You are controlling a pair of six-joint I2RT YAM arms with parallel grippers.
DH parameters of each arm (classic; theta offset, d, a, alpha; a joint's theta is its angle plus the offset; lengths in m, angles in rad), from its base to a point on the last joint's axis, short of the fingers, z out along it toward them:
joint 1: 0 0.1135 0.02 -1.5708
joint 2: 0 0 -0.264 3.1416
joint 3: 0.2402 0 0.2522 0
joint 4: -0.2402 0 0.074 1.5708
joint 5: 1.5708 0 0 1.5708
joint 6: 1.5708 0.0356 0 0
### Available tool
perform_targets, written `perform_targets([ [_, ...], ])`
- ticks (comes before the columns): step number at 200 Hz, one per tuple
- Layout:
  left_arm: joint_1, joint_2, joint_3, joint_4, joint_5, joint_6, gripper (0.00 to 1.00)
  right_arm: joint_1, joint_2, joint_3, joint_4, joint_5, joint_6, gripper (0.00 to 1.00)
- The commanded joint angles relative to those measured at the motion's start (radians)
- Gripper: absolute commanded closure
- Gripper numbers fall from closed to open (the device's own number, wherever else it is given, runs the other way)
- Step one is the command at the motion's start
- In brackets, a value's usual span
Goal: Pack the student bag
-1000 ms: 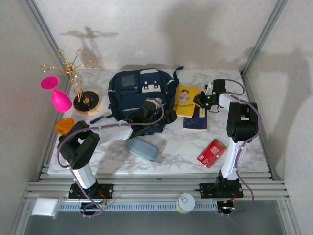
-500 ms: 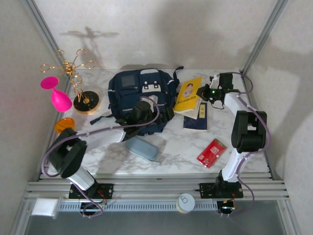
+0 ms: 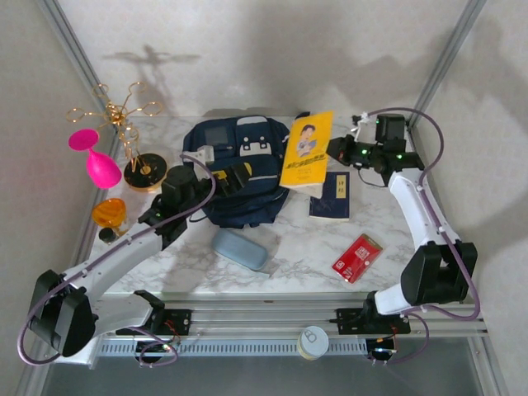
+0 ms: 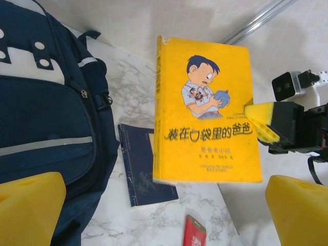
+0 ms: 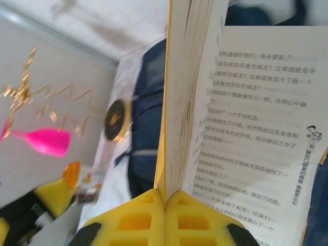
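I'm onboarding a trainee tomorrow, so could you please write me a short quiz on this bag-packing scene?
1. True or false: the right gripper is shut on the yellow book, holding it clear of the table.
2. Which lies on the table just in front of the student bag? A pink glass; B grey-blue case; C gold stand.
3. How does the left gripper stand?
Key: 1 true; 2 B; 3 open, holding nothing.
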Motion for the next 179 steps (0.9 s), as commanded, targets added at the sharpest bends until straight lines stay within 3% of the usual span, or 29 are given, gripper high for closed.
perform_targets([
  [1,0.018,-0.016,-0.042,0.031,0.112,0.014,0.01,0.093,-0.044,-0.030,-0.018,-0.135,-0.015,1.00],
  [42,0.026,0.032,-0.095,0.108,0.143,-0.076,0.02,0.214,-0.075,-0.127,0.169,-0.221,0.113,1.00],
  [78,0.017,0.080,-0.188,0.388,0.251,-0.240,0.18,0.296,-0.067,-0.191,0.317,-0.238,0.193,1.00],
  [118,0.015,0.068,-0.190,0.330,0.203,-0.239,0.32,0.306,-0.067,-0.227,0.362,-0.221,0.200,1.00],
  [152,-0.001,0.046,-0.196,0.413,0.221,-0.295,0.64,0.306,-0.040,-0.262,0.353,-0.213,0.184,1.00],
  [167,-0.004,0.039,-0.186,0.382,0.206,-0.281,0.79,0.306,-0.038,-0.274,0.353,-0.197,0.175,0.92],
  [179,-0.005,0.037,-0.175,0.365,0.202,-0.280,0.89,0.305,-0.032,-0.277,0.350,-0.191,0.172,0.78],
])
